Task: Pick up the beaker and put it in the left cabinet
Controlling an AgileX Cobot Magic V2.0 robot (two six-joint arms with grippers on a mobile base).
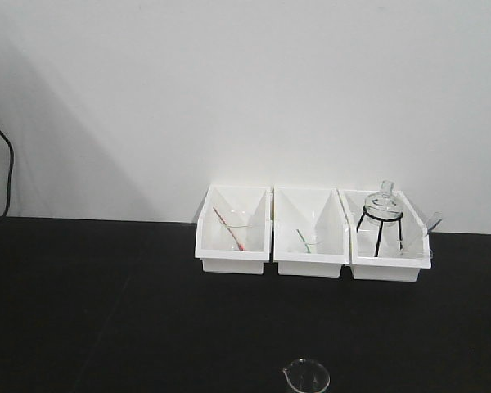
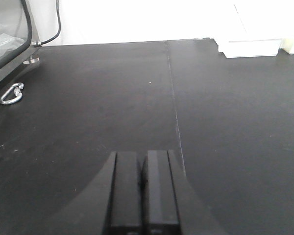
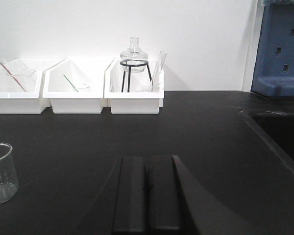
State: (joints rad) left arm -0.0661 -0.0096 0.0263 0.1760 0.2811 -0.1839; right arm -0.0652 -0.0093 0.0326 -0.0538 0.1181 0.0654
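Observation:
The beaker (image 1: 306, 377) is small clear glass with a spout and stands upright on the black bench at the bottom edge of the front view. It shows again as the beaker (image 3: 0, 172) at the far left of the right wrist view. My right gripper (image 3: 147, 161) is shut and empty, low over the bench to the right of the beaker and apart from it. My left gripper (image 2: 142, 155) is shut on nothing, over bare black bench. A glass-paned door edge of the left cabinet (image 2: 7, 41) shows at the top left of the left wrist view.
Three white bins (image 1: 311, 233) stand in a row against the white wall; the right one holds a round flask on a black tripod (image 1: 382, 214). A black cable (image 2: 53, 29) and a metal hook (image 2: 11, 94) lie near the cabinet. A sink recess (image 3: 279, 134) and blue rack (image 3: 281, 46) lie at right.

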